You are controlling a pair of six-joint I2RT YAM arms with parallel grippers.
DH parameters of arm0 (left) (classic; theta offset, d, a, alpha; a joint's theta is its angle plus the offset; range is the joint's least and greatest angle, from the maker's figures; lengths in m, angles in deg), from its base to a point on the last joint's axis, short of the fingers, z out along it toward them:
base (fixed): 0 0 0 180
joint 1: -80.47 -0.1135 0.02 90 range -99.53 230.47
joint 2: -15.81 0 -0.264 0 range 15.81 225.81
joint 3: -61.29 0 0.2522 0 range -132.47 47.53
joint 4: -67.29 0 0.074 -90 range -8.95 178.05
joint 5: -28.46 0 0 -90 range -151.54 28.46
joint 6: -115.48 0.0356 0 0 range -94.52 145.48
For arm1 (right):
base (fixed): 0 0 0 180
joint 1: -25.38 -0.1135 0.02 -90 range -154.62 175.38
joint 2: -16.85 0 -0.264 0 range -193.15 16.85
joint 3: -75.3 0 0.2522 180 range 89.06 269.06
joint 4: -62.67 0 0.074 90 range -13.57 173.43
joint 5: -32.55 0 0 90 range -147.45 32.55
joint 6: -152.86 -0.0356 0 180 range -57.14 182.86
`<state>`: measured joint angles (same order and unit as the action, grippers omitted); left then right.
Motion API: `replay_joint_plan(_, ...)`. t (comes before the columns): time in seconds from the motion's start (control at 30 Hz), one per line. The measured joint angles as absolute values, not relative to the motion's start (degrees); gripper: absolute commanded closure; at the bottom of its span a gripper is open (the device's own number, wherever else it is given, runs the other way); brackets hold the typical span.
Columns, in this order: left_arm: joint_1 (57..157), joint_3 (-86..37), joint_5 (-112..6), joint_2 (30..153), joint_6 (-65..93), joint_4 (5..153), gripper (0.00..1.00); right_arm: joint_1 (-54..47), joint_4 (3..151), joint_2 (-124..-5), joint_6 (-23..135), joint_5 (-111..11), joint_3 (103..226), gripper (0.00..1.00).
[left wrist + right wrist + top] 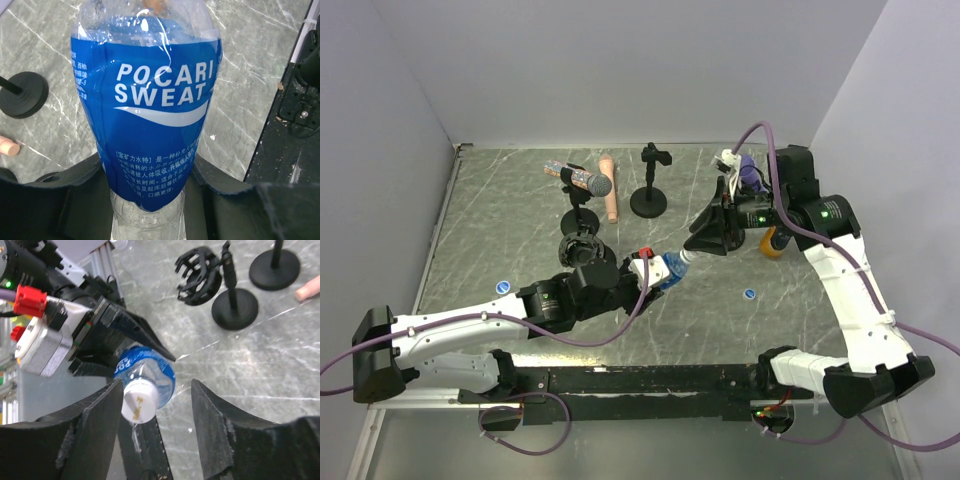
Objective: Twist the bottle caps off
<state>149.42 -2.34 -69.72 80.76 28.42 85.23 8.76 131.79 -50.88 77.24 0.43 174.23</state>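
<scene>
The left claw (147, 200) is clamped round the blue-labelled bottle (150, 115), tipping it so its white cap (140, 400) points straight at the other arm. The right claw (156, 390) stands wide around that cap, one finger just beside it, not yet gripping, I'd say. On the counter (520, 210) a left blue cap (503, 287) and a right blue cap (749, 293) lie loose.

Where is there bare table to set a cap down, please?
Left, between the side wall and the black round-based microphone stand; also front centre, left of the loose small blue plastic cap. Crowded around the blue-labelled clear plastic bottle.
</scene>
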Motion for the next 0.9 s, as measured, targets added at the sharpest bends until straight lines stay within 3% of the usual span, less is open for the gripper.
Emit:
replay_joint_plan(0.47,147.6,-2.3,-67.8,80.8,26.7,85.3,0.92,7.3,139.1,-52.6,82.3,1.9,175.8,0.37)
replay_joint_plan(0.57,147.6,-2.3,-67.3,80.8,26.7,85.3,0.92,6.8,139.1,-53.5,82.2,1.9,176.5,0.49)
replay_joint_plan(0.63,147.6,-2.3,-67.3,80.8,26.7,85.3,0.92,6.4,139.1,-53.9,82.3,1.9,176.9,0.67)
replay_joint_plan(0.9,147.1,-2.3,-66.0,80.8,25.7,85.6,0.93,6.2,140.9,-54.5,84.6,1.7,177.6,0.81)
